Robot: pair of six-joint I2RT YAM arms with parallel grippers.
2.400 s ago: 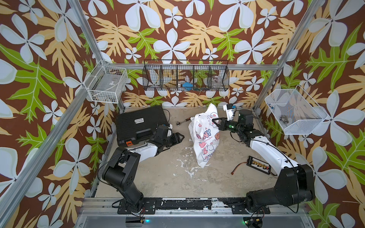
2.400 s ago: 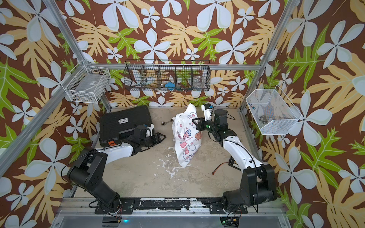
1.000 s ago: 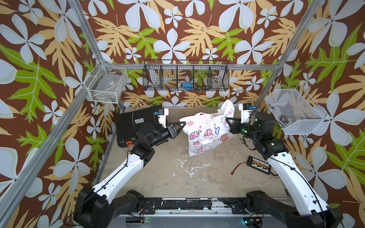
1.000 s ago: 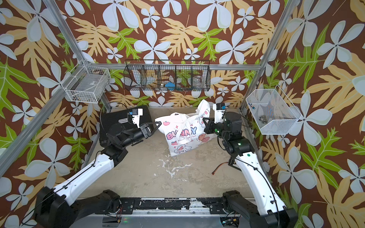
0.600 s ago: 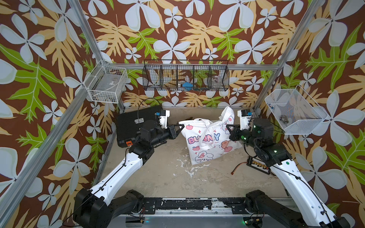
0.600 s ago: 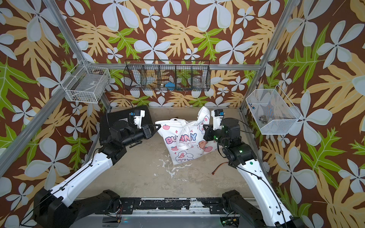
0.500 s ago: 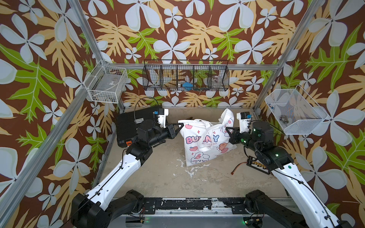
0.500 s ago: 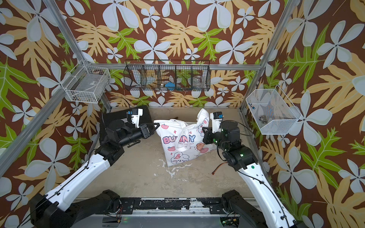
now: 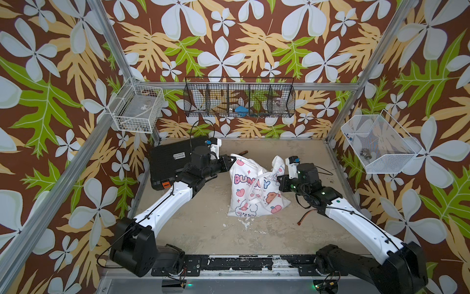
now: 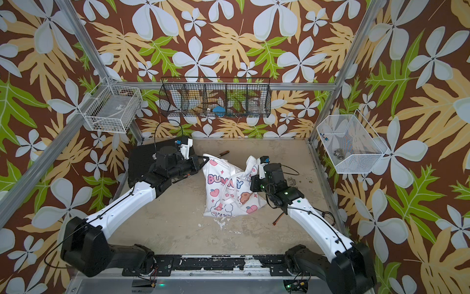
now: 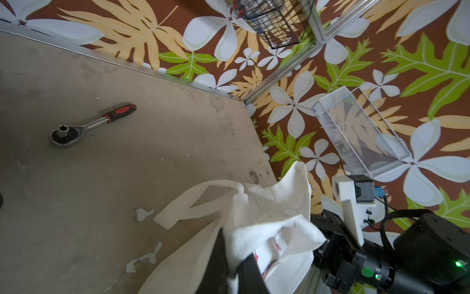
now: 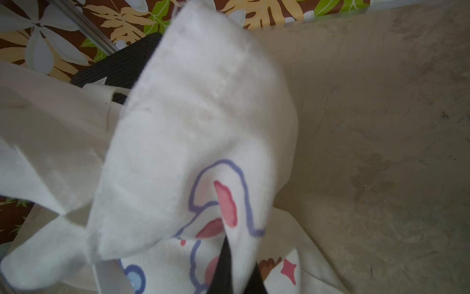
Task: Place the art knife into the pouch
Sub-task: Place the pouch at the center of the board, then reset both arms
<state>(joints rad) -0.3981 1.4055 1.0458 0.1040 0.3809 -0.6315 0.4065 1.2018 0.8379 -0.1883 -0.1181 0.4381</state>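
Pouch (image 9: 254,193) has dropped and sagged onto surface (image 9: 203,224) since the previous frames; left hand (image 9: 229,162) and right hand (image 9: 279,181) each clamp narrowly on opposite sides of its rim.

From the pouch (image 9: 254,188), I see bare floor (image 9: 203,229) at 6 o'clock, with lots of room to pass. The black case (image 9: 170,163) blocks 10 o'clock. A wrench (image 11: 94,124) lies at 12, a thin wire (image 9: 306,217) at 4.

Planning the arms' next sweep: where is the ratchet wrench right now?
The ratchet wrench lies flat on the table near the back wall, just behind the pouch; both top views show only its handle.
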